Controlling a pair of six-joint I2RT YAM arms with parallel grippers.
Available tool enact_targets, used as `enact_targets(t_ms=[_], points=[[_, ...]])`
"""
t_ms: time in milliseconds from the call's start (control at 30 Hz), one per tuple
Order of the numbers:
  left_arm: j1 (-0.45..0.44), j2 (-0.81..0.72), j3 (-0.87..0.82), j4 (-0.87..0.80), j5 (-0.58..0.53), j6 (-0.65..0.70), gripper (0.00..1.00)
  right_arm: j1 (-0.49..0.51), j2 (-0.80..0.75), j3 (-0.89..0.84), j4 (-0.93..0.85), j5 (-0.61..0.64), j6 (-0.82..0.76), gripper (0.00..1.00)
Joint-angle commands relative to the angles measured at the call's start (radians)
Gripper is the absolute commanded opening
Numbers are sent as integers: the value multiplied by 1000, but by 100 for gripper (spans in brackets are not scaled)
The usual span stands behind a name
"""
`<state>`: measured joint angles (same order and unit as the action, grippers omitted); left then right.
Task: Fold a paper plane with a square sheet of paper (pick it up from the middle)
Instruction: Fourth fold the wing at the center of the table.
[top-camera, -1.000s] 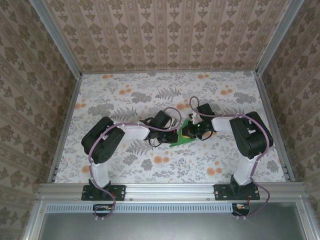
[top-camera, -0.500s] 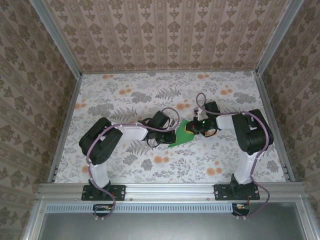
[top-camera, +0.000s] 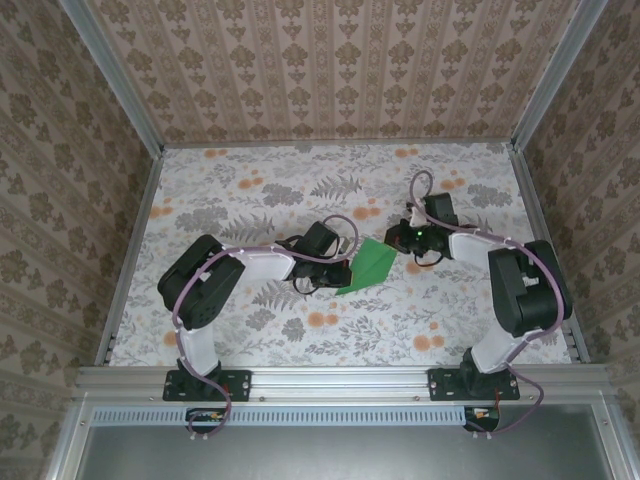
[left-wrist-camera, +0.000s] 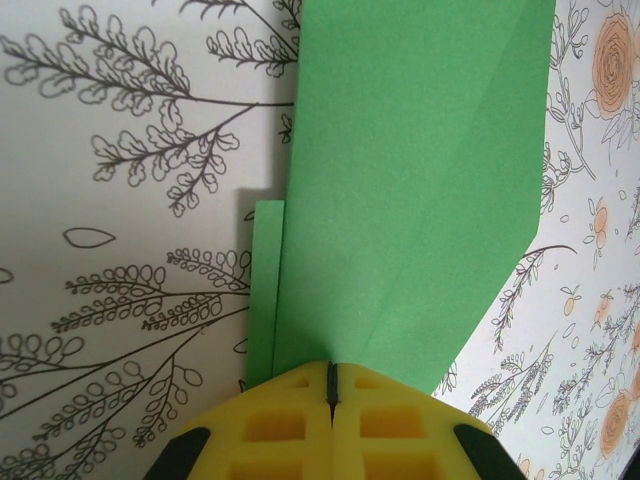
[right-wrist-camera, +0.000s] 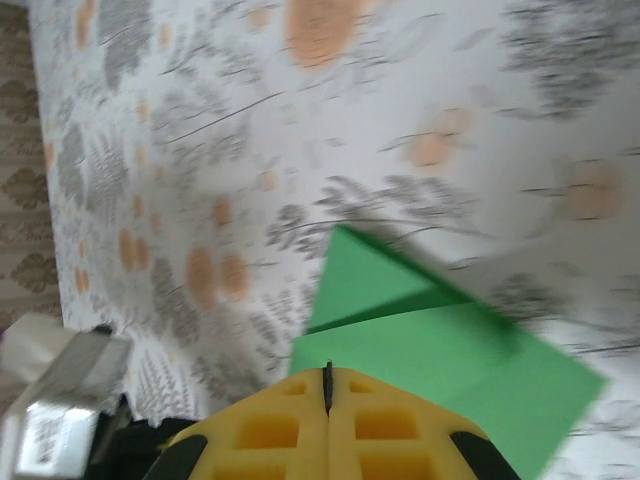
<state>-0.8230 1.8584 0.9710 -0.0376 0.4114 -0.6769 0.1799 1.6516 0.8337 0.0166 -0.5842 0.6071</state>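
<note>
The square sheet of paper (top-camera: 372, 263), bright green and folded into a smaller creased shape, lies flat on the floral table between the two arms. In the left wrist view the paper (left-wrist-camera: 420, 180) stretches away from my left gripper (left-wrist-camera: 330, 368), with a narrow green strip along its left side. That gripper (top-camera: 343, 272) is shut, its yellow tips resting on the paper's near edge. My right gripper (top-camera: 397, 240) is shut and sits just off the paper's far right corner. In the blurred right wrist view the shut tips (right-wrist-camera: 328, 368) hang over the paper (right-wrist-camera: 440, 350), which shows a diagonal fold.
Patterned walls (top-camera: 330, 70) close in the table on three sides. An aluminium rail (top-camera: 340, 380) runs along the near edge by the arm bases. Cable loops (top-camera: 420, 185) rise off both wrists.
The right arm has drawn back to the right and away, uncovering the green paper it was on. The left arm and the paper have stayed put.
</note>
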Motion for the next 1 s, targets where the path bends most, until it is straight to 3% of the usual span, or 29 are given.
enact_targets(t_ms=[0,100,267,567,767,967], points=[[1,36,-46,-184,-43,15,0,87,-4,-18,-21,31,33,7],[2,38,-44,-187,-42,20,0,144,50,-2,-4,14,51,6],[2,38,-42,-195,-44,23,0,136,142,15,27,-2,66,6],[2,42,-48,-187,-36,25,0,-63,224,26,8,23,64,6],[2,41,-39,-188,-37,31,0,-111,139,62,-45,63,62,6],[3,35,-28,-180,-37,38,0,-27,-7,-3,-54,69,103,6]])
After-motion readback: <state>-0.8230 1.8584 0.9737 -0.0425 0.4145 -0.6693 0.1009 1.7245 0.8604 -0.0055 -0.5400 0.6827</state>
